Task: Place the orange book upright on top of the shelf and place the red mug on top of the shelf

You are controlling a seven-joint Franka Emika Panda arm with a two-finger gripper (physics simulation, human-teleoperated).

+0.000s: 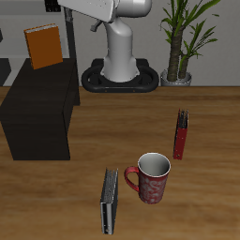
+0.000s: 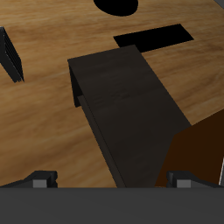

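Observation:
The orange book (image 1: 44,47) stands upright on the back end of the black shelf (image 1: 37,108), cover facing the camera. In the wrist view the book (image 2: 198,150) shows dark brown at the end of the shelf's flat top (image 2: 122,105). My gripper (image 2: 112,180) is open and empty, high above the shelf, with its fingertips (image 2: 39,180) wide apart and clear of the book. In the exterior view only the arm shows above the book. The red mug (image 1: 150,178) stands upright on the table near the front edge, far from the gripper.
A grey book (image 1: 111,200) stands beside the mug near the front edge. A slim red book (image 1: 180,134) stands farther back. A potted plant (image 1: 183,42) stands beside the robot's base (image 1: 122,70). Part of a grey rack (image 1: 6,42) shows behind the shelf.

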